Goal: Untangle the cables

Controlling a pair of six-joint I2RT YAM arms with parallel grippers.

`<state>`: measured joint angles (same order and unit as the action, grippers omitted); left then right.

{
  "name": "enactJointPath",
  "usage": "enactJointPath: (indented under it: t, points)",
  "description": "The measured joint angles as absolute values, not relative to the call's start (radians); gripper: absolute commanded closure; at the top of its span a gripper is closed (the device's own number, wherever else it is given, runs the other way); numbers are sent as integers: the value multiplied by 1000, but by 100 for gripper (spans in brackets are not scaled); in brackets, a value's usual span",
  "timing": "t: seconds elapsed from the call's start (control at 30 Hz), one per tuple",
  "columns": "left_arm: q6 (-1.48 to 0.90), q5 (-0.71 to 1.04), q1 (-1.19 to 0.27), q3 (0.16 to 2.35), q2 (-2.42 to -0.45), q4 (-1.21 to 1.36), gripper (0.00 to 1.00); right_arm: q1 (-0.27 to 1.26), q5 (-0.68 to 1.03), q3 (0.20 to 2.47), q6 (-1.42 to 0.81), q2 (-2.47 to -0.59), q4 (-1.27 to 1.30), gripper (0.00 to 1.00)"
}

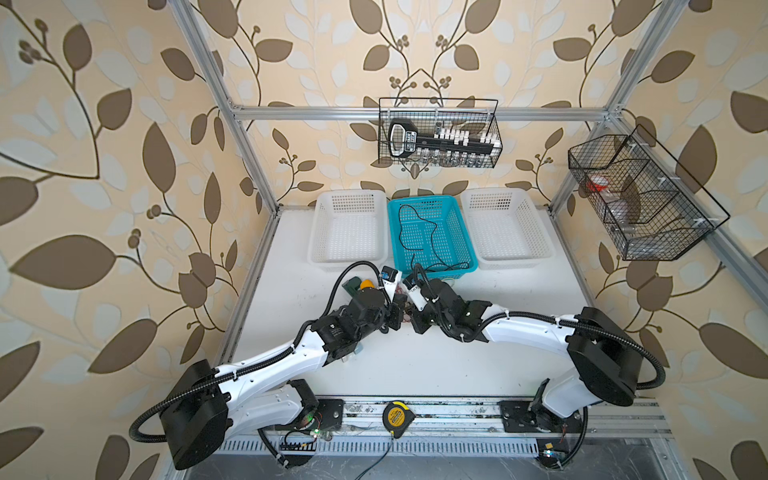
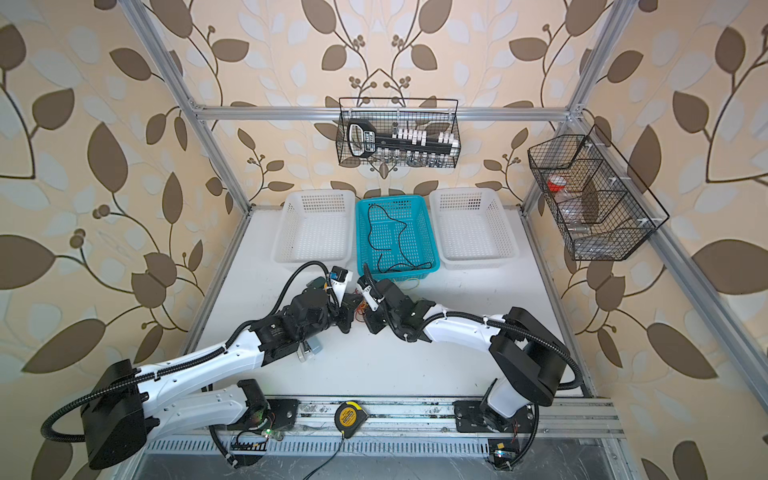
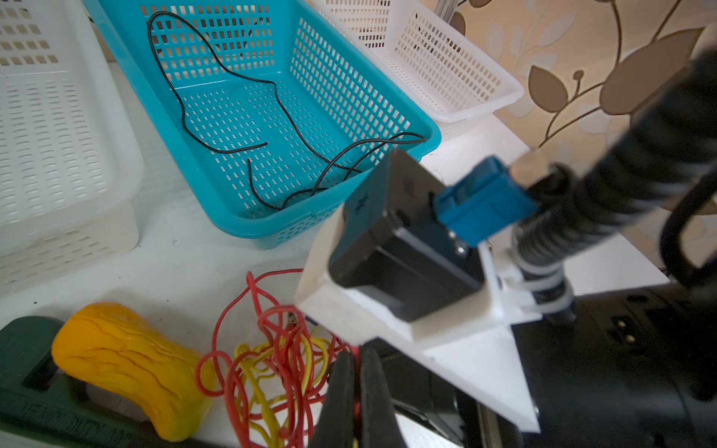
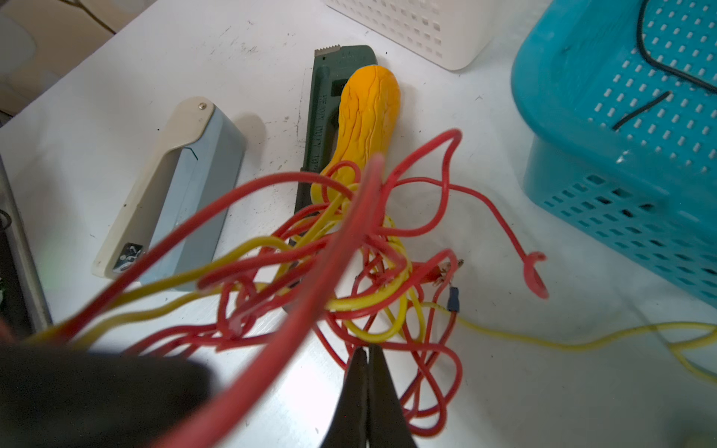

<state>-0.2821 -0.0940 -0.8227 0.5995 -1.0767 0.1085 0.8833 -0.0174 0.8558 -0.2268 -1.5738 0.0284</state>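
A tangle of red and yellow cables (image 4: 368,248) lies on the white table in front of the blue basket (image 1: 428,200); it also shows in the left wrist view (image 3: 279,360). My left gripper (image 3: 357,357) is shut on a red strand at the tangle's edge. My right gripper (image 4: 366,349) is shut too, its tips pinching a red strand at the tangle's near side. In both top views the two grippers (image 1: 398,313) (image 1: 415,318) meet tip to tip over the tangle (image 2: 363,309), mostly hiding it. One yellow end (image 4: 582,341) trails away. A black cable (image 1: 432,237) lies alone in the blue basket.
A green tool with an orange handle (image 4: 364,112) lies against the tangle, and a grey-blue stapler (image 4: 186,186) lies beside it. White baskets (image 1: 349,228) (image 1: 507,224) flank the blue one. A yellow tape measure (image 1: 395,417) sits on the front rail. The right arm's wrist block (image 3: 407,252) hangs close over my left gripper.
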Motion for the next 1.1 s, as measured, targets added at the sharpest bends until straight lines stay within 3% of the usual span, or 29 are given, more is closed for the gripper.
enactJointPath:
  t: [0.27, 0.53, 0.9, 1.1]
  points:
    - [-292, -116, -823, 599, -1076, 89, 100, 864, -66, 790, -227, -1492, 44, 100]
    - [-299, -185, -823, 599, -1054, 49, 100, 738, -119, 692, -236, -1343, 22, 100]
    - [-313, -157, -823, 599, -1058, 82, 100, 728, -82, 693, -235, -1301, -1, 100]
    - [-313, -168, -823, 599, -1058, 62, 100, 592, -146, 693, -246, -1231, -59, 100]
